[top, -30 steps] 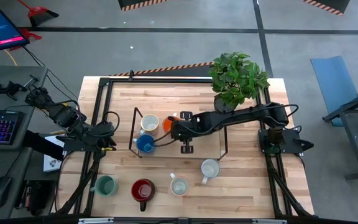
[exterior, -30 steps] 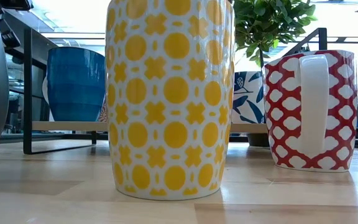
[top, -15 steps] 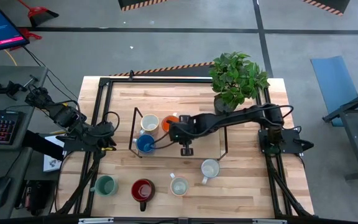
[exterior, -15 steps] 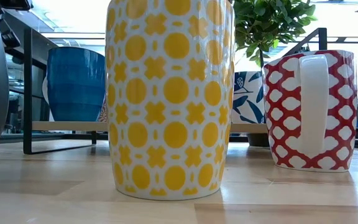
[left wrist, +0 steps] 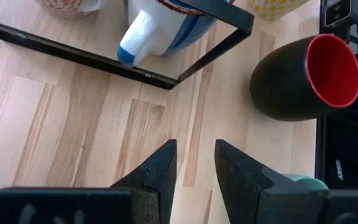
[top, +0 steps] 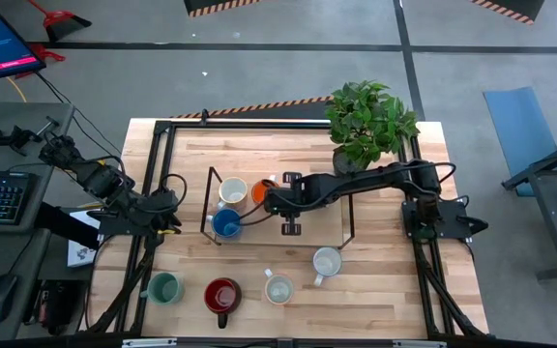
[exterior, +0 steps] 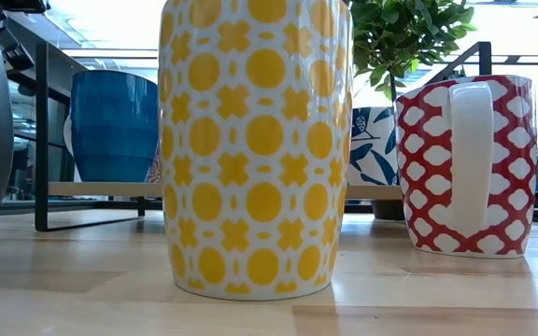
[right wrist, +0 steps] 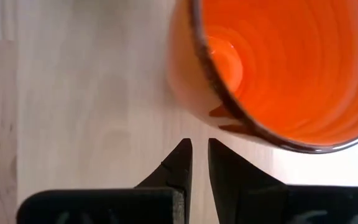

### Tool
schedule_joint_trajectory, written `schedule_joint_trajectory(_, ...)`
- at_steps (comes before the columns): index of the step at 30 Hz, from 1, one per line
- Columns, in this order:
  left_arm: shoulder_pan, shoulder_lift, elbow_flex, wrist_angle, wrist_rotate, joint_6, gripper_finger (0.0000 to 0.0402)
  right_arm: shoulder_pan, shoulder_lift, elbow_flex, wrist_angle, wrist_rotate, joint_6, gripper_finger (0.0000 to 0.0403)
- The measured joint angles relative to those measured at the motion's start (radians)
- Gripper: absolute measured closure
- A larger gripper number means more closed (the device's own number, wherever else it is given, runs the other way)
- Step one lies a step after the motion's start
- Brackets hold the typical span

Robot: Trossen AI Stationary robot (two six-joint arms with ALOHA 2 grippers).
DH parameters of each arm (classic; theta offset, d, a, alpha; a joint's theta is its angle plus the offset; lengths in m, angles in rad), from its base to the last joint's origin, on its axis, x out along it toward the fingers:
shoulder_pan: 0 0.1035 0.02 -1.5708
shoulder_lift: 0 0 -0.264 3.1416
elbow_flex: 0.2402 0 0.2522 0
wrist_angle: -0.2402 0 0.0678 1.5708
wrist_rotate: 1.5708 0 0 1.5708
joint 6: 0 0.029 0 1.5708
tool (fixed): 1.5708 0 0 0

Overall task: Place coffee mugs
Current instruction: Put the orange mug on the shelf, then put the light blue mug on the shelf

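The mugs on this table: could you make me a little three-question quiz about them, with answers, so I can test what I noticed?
1. True or false: the blue mug stands on the rack.
2. Which mug is nearest the right gripper? A) red B) orange C) green
3. Fill in: in the high view, ___ mugs stand in the row at the table's near edge, off the rack.

Key
1. True; it sits beside a cream mug.
2. B; the orange mug lies just ahead of the nearly closed fingers.
3. Four: green mug, red mug, and two pale ones.
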Motion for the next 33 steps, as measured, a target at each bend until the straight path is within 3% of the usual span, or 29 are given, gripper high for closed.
schedule_joint_trajectory(23,0.0,0.0,0.0,0.0,0.0,0.0,0.0303,-0.019,0.001,-0.001,0.063,-0.036,-0.048,0.0373)
schedule_joint_trajectory(33,0.0,0.0,0.0,0.0,0.001,0.0,0.0303,0.022,-0.002,0.052,-0.136,-0.256,0.083,0.0373)
